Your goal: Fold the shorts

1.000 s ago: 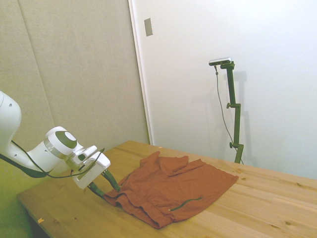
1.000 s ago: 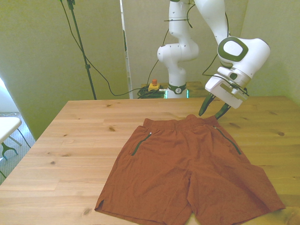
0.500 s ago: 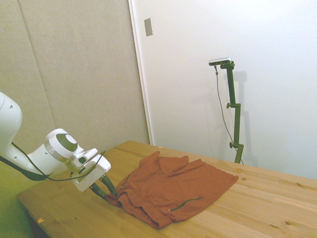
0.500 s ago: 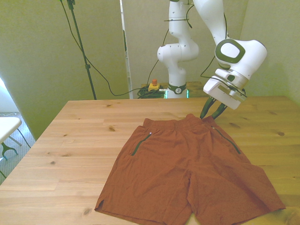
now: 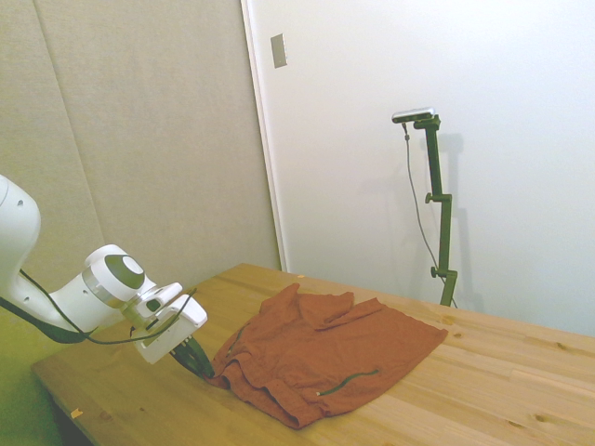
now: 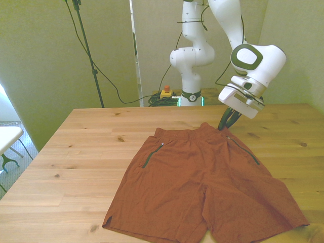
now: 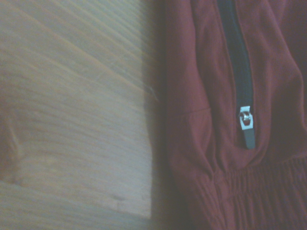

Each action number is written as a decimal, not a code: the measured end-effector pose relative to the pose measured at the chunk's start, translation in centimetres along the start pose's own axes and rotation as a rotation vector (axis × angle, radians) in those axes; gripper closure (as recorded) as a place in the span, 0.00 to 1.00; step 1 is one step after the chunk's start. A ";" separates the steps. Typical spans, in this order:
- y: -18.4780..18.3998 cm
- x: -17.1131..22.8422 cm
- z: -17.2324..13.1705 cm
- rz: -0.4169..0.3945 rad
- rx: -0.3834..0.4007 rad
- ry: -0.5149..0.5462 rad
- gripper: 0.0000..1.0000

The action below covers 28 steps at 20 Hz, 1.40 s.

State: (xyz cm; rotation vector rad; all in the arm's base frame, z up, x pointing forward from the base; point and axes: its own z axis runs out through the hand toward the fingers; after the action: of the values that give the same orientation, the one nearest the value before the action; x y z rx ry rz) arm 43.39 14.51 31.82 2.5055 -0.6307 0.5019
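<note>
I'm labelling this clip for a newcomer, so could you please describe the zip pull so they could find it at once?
Start at the rust-orange fabric shorts spread on the wooden table. At the waistband corner on the front view's right, where the claw meets the fabric, a dark pocket zip runs down. The small silver metal zip pull hangs at its waistband end, the only shiny part.

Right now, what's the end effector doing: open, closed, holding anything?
End effector: closed on the waistband corner of the shorts, at the front view's right.
</note>
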 end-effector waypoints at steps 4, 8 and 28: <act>0.9 -0.2 -0.7 0.022 0.021 -0.004 1.00; 3.1 0.8 -3.7 0.065 0.076 -0.016 1.00; 23.5 12.3 4.0 0.427 0.319 -0.246 1.00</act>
State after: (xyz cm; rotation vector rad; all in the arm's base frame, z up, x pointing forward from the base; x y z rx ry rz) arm 42.17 -9.78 43.13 2.7600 -1.2878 0.4764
